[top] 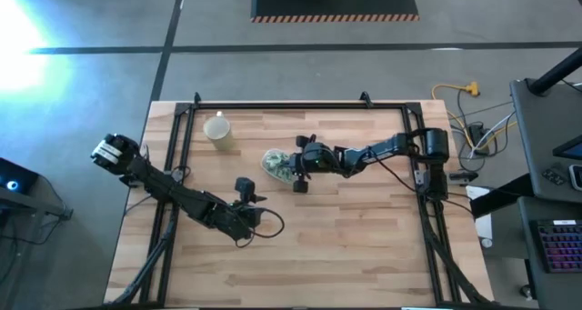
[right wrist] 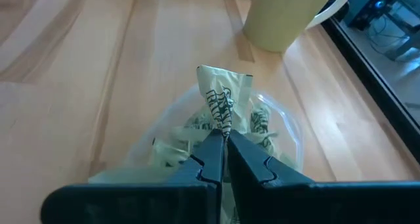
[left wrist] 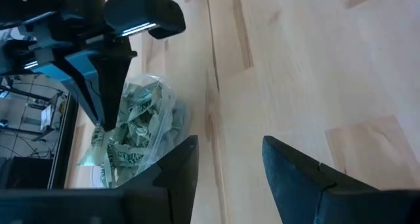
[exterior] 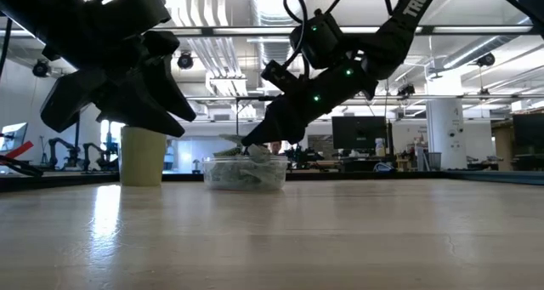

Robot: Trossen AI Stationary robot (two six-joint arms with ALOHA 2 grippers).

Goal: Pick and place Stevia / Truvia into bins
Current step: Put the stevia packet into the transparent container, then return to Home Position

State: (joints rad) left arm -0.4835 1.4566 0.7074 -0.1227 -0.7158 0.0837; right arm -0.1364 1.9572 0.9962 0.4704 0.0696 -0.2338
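Observation:
A clear tub (top: 275, 165) full of green-and-white sachets (left wrist: 138, 125) stands on the wooden table, left of its middle. My right gripper (right wrist: 223, 140) reaches in from the table's right and hangs just over the tub (exterior: 246, 174), shut on one sachet (right wrist: 222, 96). Nearer the front edge, left of the tub, my left gripper (left wrist: 226, 165) hovers open with nothing between its fingers, pointing right, at bare wood on the near side of the tub (left wrist: 172, 119). My right gripper pinches one end of a sachet (right wrist: 223, 122) between its two fingertips. The fingers (exterior: 259, 135) slant down from the table's right side. The rest of the sachet (exterior: 231, 141) sticks out past the fingertips over the tub's rim, above the sachets inside.
A pale yellow cup (top: 218, 131) stands upright at the far left of the table, beyond the tub (right wrist: 289, 142). A black frame rail (top: 291, 105) runs along the far edge and down both sides. Bare wood (top: 364, 246) spreads over the near and right parts.

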